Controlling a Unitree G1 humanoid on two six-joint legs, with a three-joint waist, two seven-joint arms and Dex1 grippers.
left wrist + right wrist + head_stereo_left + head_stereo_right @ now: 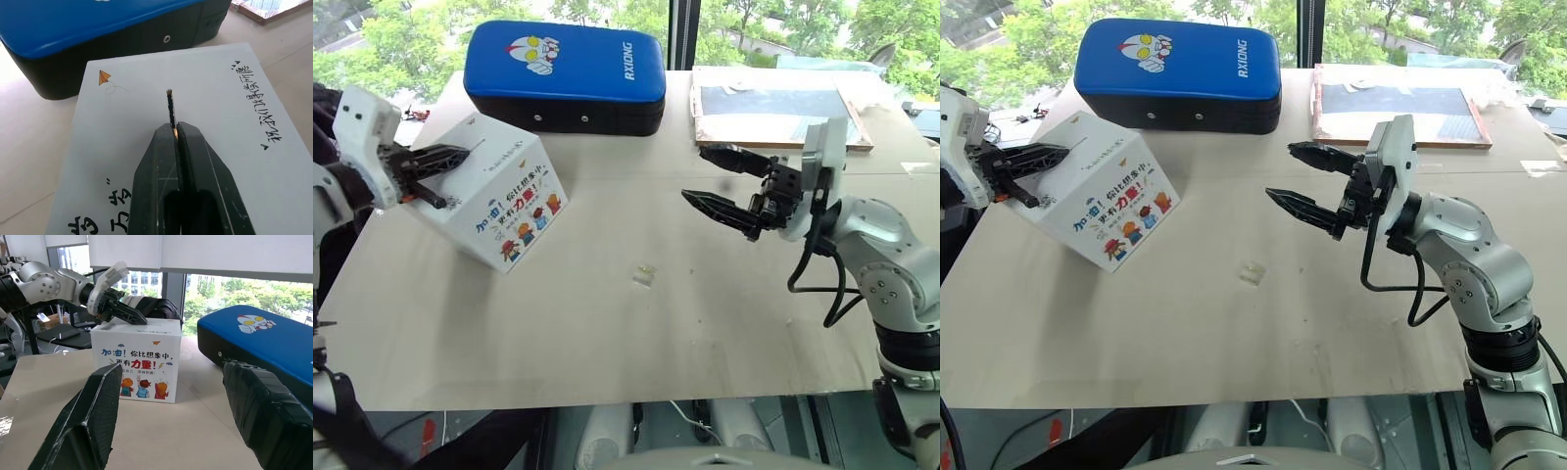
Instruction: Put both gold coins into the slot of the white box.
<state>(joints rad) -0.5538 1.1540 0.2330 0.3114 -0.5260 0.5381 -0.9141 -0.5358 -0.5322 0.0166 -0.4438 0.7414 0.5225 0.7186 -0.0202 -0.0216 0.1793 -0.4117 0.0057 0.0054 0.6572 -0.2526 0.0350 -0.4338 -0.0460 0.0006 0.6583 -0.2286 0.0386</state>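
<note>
On our pale wooden surface (607, 333), our left claw (174, 131), pinching a gold coin (174, 132), hovers at the white cardboard box's (494, 191) dark slot (169, 107), our right claw (717, 181) spread idle; next, we judge, release it in.

right arm shell (1459, 245): glossy silver-grey, rounded segments stacked like fat cylinders, small dark screw holes dotted around the joints
right wrist block (1393, 162): flat white plastic housing, boxy with softened corners
right arm cable (1400, 284): thin black cord, loops out loose from the wrist area and tucks back in near the elbow
right claw (1307, 181): two matte black fingers, long and tapering to points, pads have a fine grid texture up close
left wrist block (367, 132): same white boxy housing
left claw (445, 166): black tapered fingers, smooth plastic with faint scuff lines, black linkage bits at the base
</note>
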